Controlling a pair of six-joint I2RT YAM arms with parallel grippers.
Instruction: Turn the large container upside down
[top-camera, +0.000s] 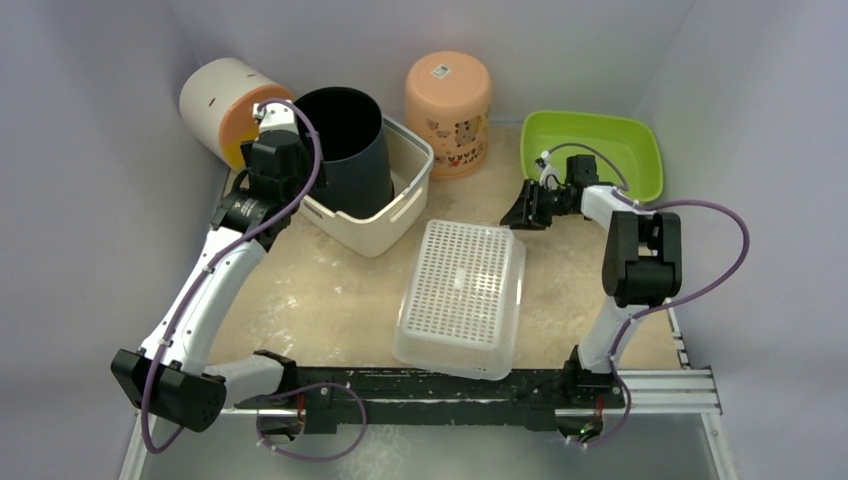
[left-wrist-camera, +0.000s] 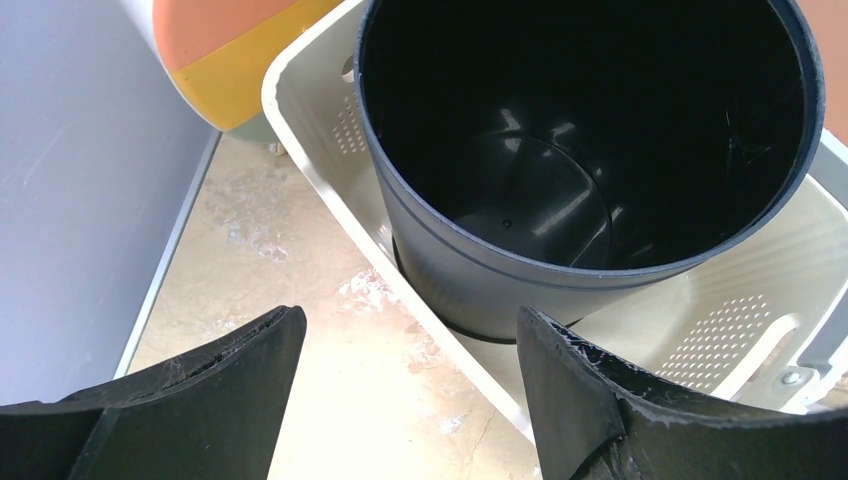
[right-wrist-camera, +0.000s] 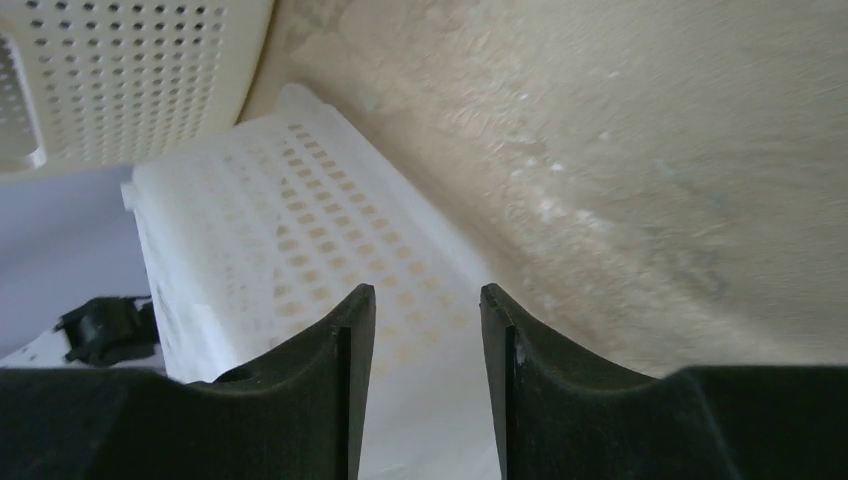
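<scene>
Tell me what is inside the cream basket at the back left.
A black bucket stands mouth up in the cream basket, its own inside empty. The basket floor beneath it is hidden.

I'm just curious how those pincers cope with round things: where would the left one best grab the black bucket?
The black bucket stands upright, mouth open, in the cream basket. I'd pinch its thin rim on the side nearest the left gripper, coming from above, one finger inside and one outside. Its body looks too wide to span.

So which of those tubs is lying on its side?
The white bin with the orange-and-yellow end, back left; the rest sit upright or bottom-up.
</scene>
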